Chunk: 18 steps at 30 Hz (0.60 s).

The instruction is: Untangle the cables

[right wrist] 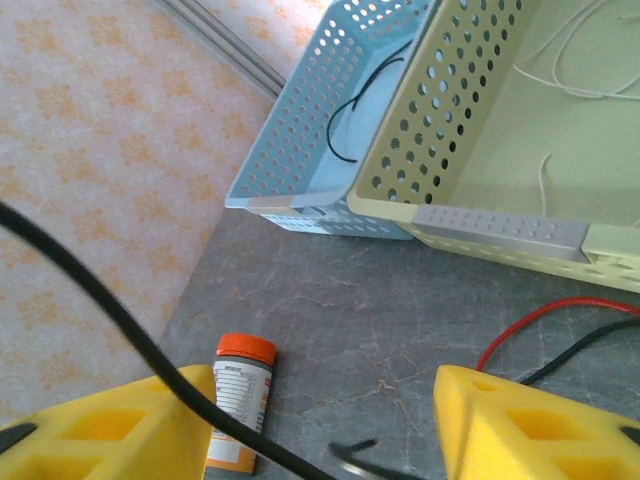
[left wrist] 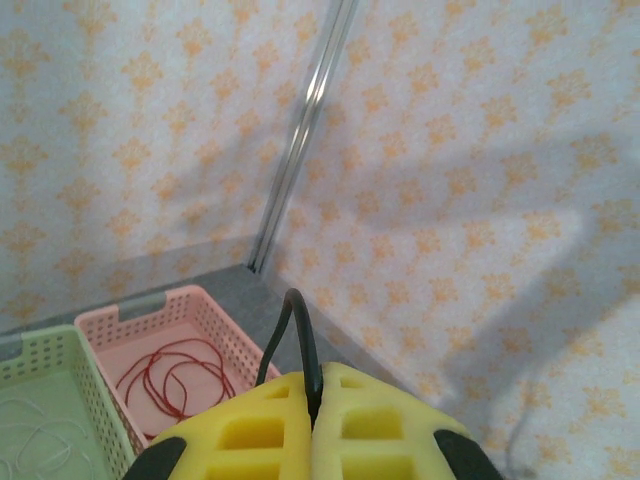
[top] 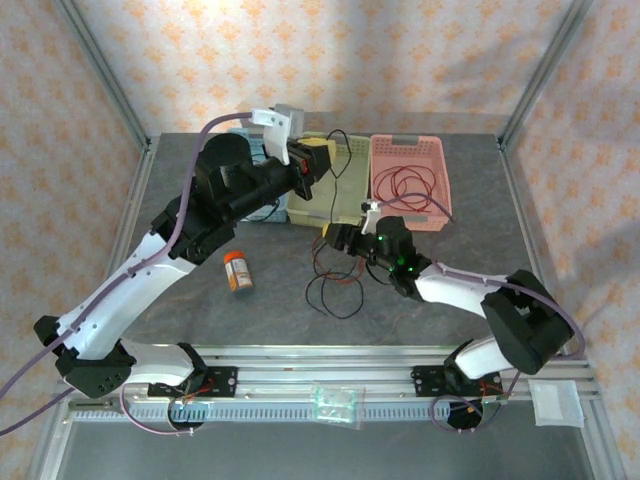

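Note:
My left gripper (top: pixel 312 162) is raised over the baskets, and its yellow fingers (left wrist: pixel 260 430) are shut on a black cable (left wrist: pixel 300 335). That cable (top: pixel 345 150) arcs up and drops to a loose tangle of black and red cables (top: pixel 335 282) on the table. My right gripper (top: pixel 347 238) hangs low over that tangle, open, with nothing between its fingers (right wrist: pixel 520 420). In the right wrist view the black cable (right wrist: pixel 100 300) crosses in front of the left finger and a red cable (right wrist: pixel 530 318) lies by the right one. Another red cable (top: pixel 408 185) sits coiled in the pink basket (top: pixel 380 150).
A green basket (right wrist: pixel 450 130) holds a whitish cable (right wrist: pixel 570 60). Beside it, a blue basket (right wrist: pixel 290 140) has a short black cable (right wrist: pixel 350 110) inside. An orange-capped pill bottle (top: pixel 238 270) lies on the table left of the tangle. Patterned walls close in the table.

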Motion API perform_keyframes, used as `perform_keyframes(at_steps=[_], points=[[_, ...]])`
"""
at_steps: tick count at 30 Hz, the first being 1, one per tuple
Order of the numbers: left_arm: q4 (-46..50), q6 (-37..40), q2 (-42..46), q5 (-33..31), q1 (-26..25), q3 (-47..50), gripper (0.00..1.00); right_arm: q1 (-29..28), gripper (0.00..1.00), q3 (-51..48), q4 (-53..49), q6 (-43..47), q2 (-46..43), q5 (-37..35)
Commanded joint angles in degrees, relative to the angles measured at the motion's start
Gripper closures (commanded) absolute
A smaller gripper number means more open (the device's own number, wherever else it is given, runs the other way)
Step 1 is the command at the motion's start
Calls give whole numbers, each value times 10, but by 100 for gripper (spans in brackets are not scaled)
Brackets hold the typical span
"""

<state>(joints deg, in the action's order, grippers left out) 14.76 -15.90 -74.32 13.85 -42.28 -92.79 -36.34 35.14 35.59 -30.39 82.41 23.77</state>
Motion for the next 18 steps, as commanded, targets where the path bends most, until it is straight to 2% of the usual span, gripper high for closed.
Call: perform_keyframes(at_steps=[1,8,18], points=[[10,20,4,28,-3,-41,100,-2,41,3,-6,-5,17,-14],[39,34,-12,33,-3,-104,100,-2,42,7,-14,-14,49,-24],[77,66,-20,-42,-1,-185,100,-2,43,-8,-24,-33,84,-38]])
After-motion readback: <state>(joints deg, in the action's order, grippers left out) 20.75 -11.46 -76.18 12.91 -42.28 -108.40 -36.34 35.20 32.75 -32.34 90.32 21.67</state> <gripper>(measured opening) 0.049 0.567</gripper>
